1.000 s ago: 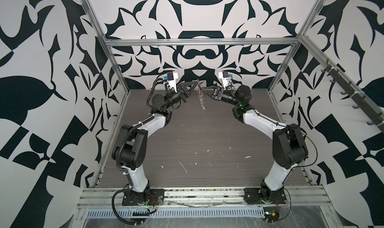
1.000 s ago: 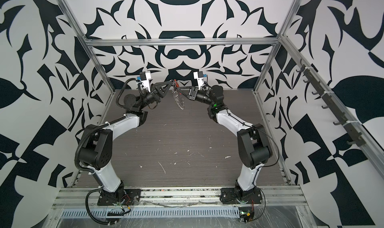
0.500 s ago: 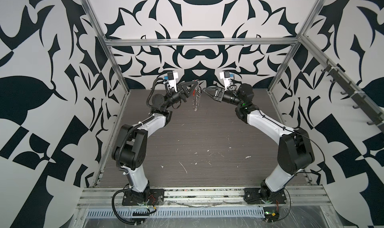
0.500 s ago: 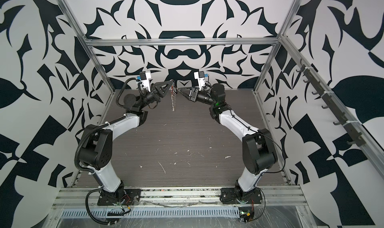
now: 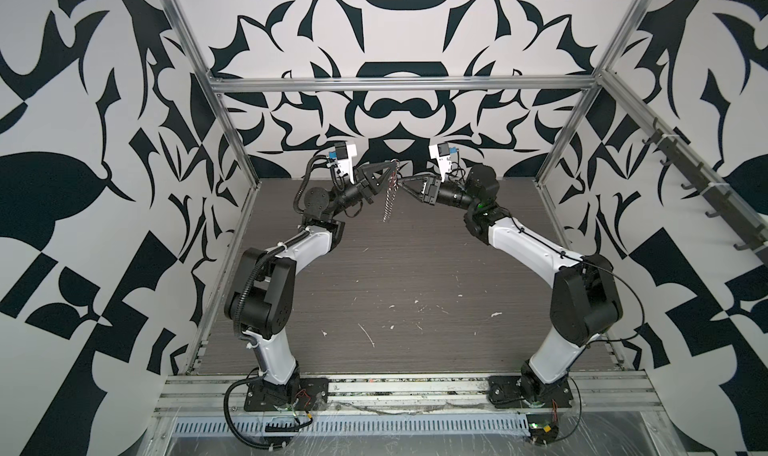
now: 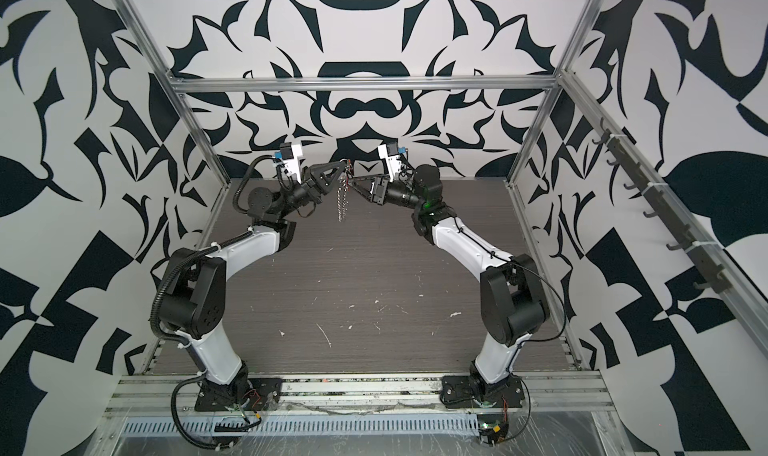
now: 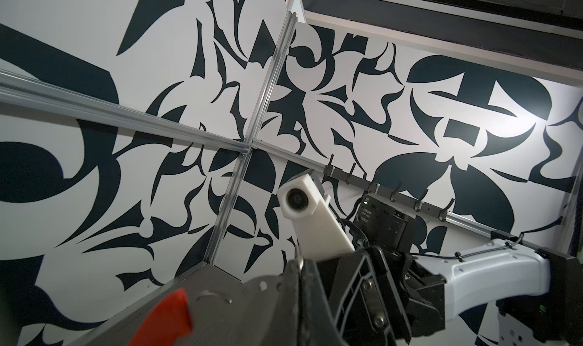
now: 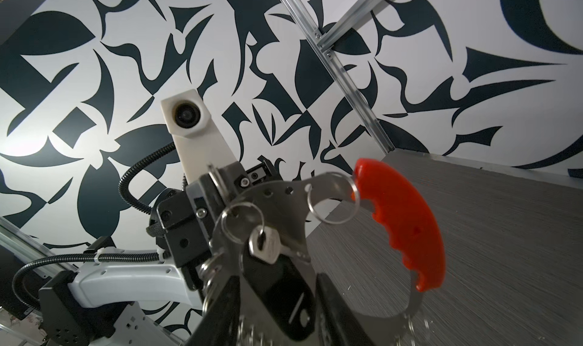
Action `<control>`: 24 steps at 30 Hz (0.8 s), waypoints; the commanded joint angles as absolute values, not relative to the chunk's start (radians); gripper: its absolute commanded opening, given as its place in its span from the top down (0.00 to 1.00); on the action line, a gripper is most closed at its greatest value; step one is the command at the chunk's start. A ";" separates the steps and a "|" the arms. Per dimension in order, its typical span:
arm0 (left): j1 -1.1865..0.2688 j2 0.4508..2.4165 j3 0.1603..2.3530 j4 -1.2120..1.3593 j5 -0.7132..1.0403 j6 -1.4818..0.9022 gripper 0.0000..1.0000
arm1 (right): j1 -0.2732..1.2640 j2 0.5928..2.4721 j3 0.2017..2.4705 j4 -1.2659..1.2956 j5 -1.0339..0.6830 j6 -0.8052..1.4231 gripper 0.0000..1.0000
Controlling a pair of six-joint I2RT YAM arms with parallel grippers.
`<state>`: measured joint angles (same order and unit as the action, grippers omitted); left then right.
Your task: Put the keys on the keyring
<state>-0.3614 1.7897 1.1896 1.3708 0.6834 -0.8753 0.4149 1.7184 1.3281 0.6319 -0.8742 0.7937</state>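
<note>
High above the back of the table my left gripper (image 5: 392, 166) (image 6: 344, 168) is shut on the keyring (image 5: 388, 200) (image 6: 341, 200), whose chain hangs straight down. In the left wrist view the left gripper (image 7: 299, 262) pinches the keyring's metal band (image 7: 239, 297), with the red section (image 7: 167, 316) beside it. The right wrist view shows the red section (image 8: 403, 224), a split ring (image 8: 332, 199), a silver key (image 8: 266, 245) and the keys' black fob (image 8: 277, 297) hanging at the band. My right gripper (image 8: 277, 278) (image 5: 405, 183) stands open, with a finger on each side of the fob and a gap on both sides.
A dark wood-grain table (image 5: 395, 275) lies far below both grippers. Patterned walls and aluminium frame posts (image 5: 232, 142) enclose the cell. A rail of hooks (image 5: 706, 192) runs along the right wall.
My right gripper has opened its jaws. The hanging chain has swung a little to the left and now hangs straight. The left gripper stays shut.
</note>
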 commanded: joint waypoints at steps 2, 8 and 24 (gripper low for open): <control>-0.362 1.792 1.201 1.442 0.680 -0.885 1.00 | 0.417 1.706 1.379 0.614 -0.870 0.743 0.67; -0.361 1.787 1.193 1.442 0.679 -0.873 1.00 | 0.416 1.683 1.371 0.552 -0.857 0.690 0.85; -0.358 1.786 1.179 1.441 0.690 -0.872 1.00 | 0.398 1.543 1.338 0.262 -0.725 0.433 0.98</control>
<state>-0.3603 1.7901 1.1809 1.3689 0.6903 -0.8673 0.4072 1.5707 1.3365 0.2893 -0.7605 0.4843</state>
